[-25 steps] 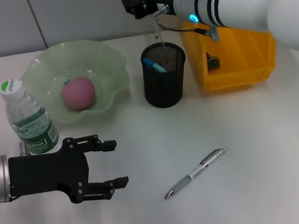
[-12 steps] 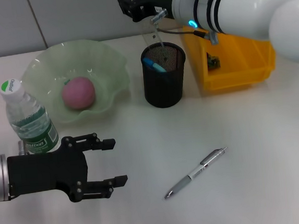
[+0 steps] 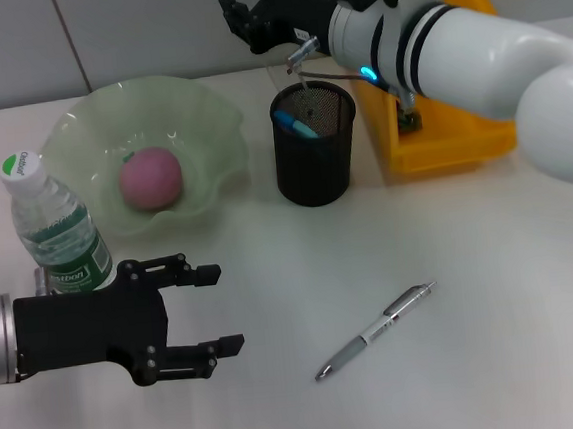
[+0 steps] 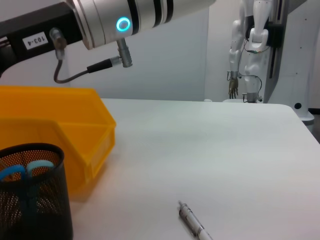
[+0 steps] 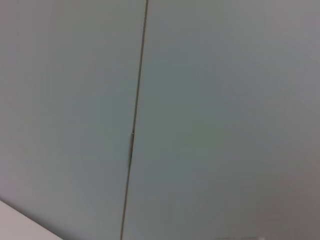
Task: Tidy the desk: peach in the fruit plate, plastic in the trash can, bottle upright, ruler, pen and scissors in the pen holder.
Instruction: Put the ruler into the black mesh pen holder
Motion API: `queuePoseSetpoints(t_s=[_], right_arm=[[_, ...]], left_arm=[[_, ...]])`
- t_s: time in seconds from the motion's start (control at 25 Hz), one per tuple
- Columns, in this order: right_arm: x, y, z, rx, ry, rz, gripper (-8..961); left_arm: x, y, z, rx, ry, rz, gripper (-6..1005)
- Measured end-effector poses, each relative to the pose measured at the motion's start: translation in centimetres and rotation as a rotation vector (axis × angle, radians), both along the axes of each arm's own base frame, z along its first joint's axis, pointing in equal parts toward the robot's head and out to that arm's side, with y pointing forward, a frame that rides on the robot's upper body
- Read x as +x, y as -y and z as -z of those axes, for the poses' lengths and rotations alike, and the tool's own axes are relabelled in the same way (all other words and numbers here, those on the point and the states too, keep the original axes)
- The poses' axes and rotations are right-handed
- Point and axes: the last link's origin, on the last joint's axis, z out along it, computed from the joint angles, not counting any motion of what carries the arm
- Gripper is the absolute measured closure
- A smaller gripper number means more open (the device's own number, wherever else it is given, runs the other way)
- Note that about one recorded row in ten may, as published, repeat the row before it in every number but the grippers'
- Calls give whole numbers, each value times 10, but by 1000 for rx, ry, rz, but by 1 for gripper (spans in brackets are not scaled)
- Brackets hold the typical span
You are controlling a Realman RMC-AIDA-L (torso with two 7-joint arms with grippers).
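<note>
Ruler [image 3: 294,73] step: right gripper [image 3: 249,19] above mesh pen holder [image 3: 314,144], grip unreadable; next, pen [image 3: 375,331] near splayed-open left gripper [image 3: 210,312].

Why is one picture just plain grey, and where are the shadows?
Right wrist view: that camera faces a bare grey wall with one thin seam. Head view: soft shadows lie under the pen and beside the pen holder. Left wrist view: even light, the pen's tip cut off at the edge.
</note>
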Motion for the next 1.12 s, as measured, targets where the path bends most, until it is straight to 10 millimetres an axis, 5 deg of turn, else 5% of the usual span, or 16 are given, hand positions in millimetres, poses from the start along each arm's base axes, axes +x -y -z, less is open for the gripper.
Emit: queuePoseSetpoints(t_s=[1.12], right_arm=[[25,15,1,59,-33,9,517]], left_arm=[[2,-3,0,7,0,13,213]])
